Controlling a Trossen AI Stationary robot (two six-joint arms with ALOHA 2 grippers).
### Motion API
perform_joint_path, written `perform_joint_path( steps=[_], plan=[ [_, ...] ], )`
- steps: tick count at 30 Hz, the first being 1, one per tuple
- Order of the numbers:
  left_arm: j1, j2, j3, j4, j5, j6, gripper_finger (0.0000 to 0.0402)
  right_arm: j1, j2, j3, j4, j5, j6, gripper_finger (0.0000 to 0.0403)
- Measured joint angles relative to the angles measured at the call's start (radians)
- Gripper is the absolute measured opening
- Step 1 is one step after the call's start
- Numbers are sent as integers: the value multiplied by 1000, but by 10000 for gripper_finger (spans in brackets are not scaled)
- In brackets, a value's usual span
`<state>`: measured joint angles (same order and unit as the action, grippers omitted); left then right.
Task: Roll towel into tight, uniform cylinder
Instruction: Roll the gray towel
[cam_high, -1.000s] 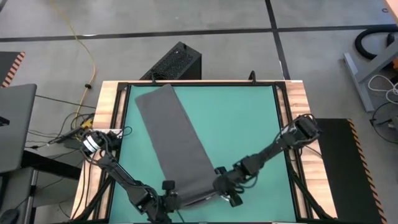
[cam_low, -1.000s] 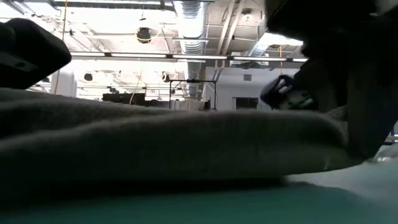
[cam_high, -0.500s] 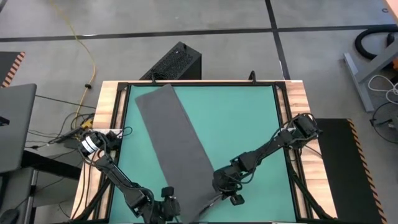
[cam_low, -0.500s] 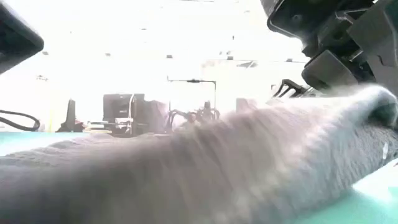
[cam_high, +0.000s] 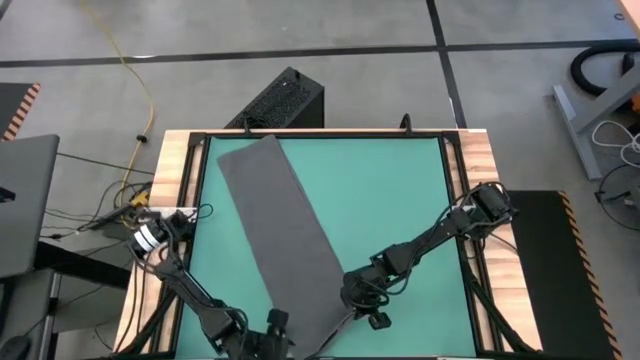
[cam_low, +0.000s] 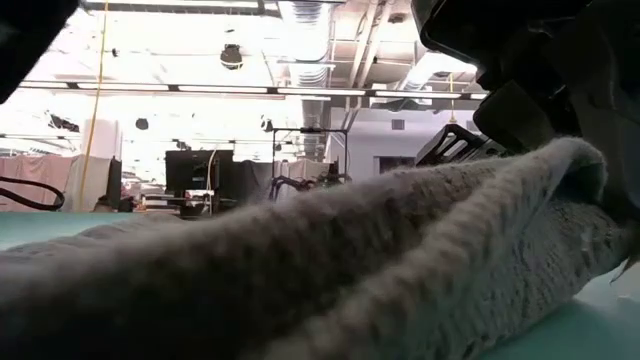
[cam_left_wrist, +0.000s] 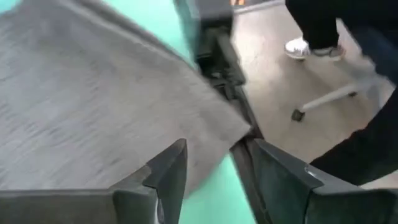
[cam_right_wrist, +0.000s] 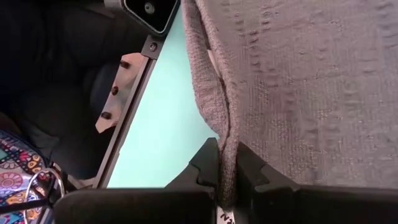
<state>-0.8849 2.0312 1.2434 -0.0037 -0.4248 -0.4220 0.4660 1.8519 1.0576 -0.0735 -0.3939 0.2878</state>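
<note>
One towel, right gripper pinching (near edge)

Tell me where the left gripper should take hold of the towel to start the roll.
Grip the towel at its near short edge, on the free corner opposite the one the right gripper has pinched. Come in low from the table's front edge: the cloth lies flat as a long strip, so only its edge offers a bite. The left gripper hangs open beside that corner.

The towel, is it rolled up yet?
No: the towel lies mostly spread flat; only its near corner is lifted, pinched by the right gripper.
</note>
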Motion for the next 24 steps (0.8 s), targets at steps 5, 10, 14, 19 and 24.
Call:
perform_joint_path(
  steps=[5, 10, 14, 19, 24],
  plan=[
    [-4, 94, 98, -86, -55, 93, 171, -4, 0, 0, 3, 1, 0, 33],
    [-4, 149, 186, -198, -85, 153, 165, -4, 0, 0, 3, 1, 8, 33],
    [-1, 157, 190, -233, -24, 142, 116, -4, 0, 0, 1, 1, 22, 33],
    [-2, 146, 188, -249, -53, 137, 13, -6, 0, 1, 6, 2, 27, 33],
    [19, 117, 188, -291, -71, 122, 2, -24, 0, 1, 30, 1, 57, 34]
  ],
)
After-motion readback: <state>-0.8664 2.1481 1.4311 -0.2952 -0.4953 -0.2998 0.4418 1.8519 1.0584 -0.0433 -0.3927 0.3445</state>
